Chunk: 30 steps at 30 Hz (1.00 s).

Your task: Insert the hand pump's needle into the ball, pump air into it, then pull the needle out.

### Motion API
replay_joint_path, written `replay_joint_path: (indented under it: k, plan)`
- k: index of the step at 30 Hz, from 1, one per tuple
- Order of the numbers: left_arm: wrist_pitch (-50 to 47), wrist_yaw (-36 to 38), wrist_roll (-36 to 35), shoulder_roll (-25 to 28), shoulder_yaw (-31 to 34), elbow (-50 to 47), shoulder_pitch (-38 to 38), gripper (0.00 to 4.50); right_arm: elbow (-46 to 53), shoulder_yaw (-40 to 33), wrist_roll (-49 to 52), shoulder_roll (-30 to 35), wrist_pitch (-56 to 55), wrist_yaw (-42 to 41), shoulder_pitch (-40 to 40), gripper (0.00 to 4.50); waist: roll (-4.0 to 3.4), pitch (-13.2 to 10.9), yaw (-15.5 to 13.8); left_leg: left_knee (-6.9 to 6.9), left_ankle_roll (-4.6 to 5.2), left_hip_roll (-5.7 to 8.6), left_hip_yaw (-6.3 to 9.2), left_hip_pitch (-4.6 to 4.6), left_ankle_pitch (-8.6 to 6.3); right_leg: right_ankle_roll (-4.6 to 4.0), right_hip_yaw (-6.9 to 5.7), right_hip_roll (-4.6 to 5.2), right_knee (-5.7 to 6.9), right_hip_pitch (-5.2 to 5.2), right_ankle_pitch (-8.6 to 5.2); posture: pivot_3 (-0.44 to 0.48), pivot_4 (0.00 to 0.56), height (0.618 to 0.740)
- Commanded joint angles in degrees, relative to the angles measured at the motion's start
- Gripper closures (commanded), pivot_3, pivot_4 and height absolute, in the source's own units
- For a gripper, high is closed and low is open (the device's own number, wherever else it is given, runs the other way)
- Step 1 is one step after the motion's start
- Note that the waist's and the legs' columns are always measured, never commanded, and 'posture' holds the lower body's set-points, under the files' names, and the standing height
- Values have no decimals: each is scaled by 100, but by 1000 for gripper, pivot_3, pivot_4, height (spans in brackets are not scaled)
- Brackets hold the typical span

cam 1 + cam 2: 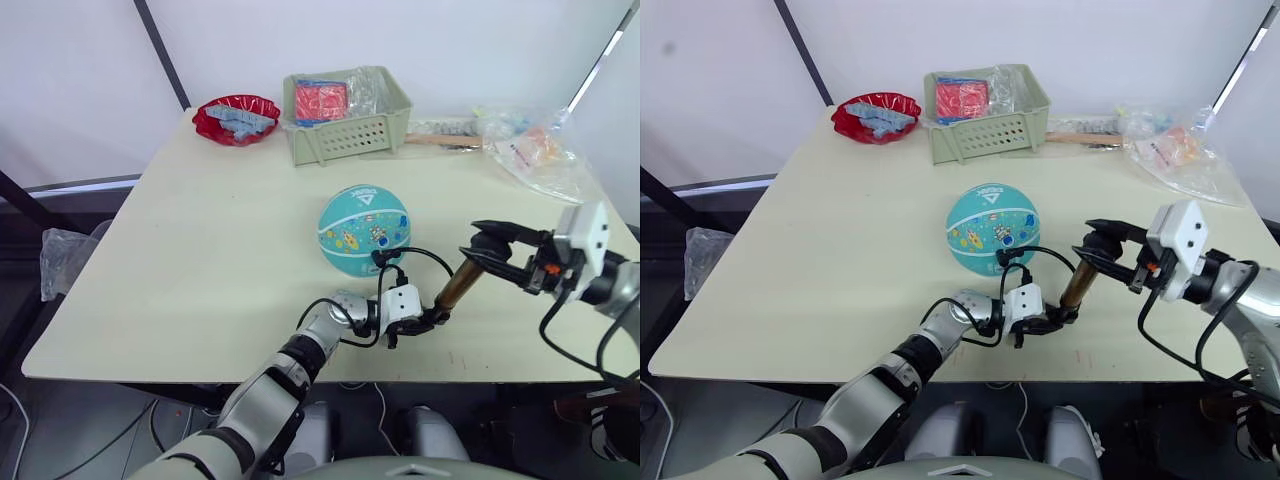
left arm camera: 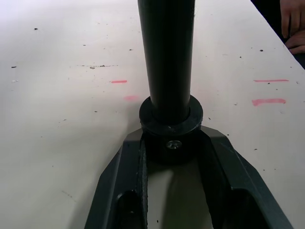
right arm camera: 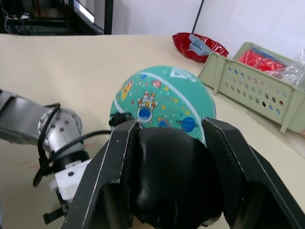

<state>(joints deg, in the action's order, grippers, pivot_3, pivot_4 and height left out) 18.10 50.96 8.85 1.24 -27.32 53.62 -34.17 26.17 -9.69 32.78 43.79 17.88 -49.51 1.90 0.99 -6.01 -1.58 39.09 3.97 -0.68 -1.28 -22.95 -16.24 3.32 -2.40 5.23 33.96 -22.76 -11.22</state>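
Sitting at the worktop's (image 1: 200, 250) far edge, a green slotted basket (image 1: 345, 135) holds red packets; a red bowl (image 1: 236, 118) holds blue pieces; the teal ball (image 1: 364, 229) bears cartoon prints, writing unreadable; the bronze hand pump (image 1: 456, 285) leans beside it, foot clamped by the left end effector (image 1: 432, 318), handle gripped by the right end effector (image 1: 488, 243); its hose meets the ball

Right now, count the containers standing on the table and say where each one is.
2. The red bowl stands at the table's far left corner. The green basket stands just to its right along the far edge, holding a red packet; anything deeper inside it is hidden.
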Motion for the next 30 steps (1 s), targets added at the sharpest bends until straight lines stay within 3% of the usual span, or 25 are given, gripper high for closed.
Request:
replay_joint_path:
  k: [1, 10, 30]
  plan:
    - [-361, -28, 482, 286, -240, 633, 304, 3415, -421, 514, -635, -128, -327, -99, -285, 2922, 0, 2, 31, -1, 0, 0, 0, 6, 0, 1, 0, 0, -1, 7, -1, 0, 150, 738]
    - [-374, -19, 475, 300, -243, 608, 321, 3415, -450, 597, -727, -366, -561, -42, -251, 2922, -1, 7, 63, -2, -1, -1, 1, 12, -1, 2, 2, 1, -1, 11, -1, 0, 150, 738]
    - [-377, 39, 484, 317, -238, 592, 295, 3415, 224, -1197, 1235, 621, 1005, -91, 837, 2922, -38, -81, 63, -6, -3, 1, 1, 0, -2, 2, 3, 16, -7, 6, 0, 0, 150, 738]
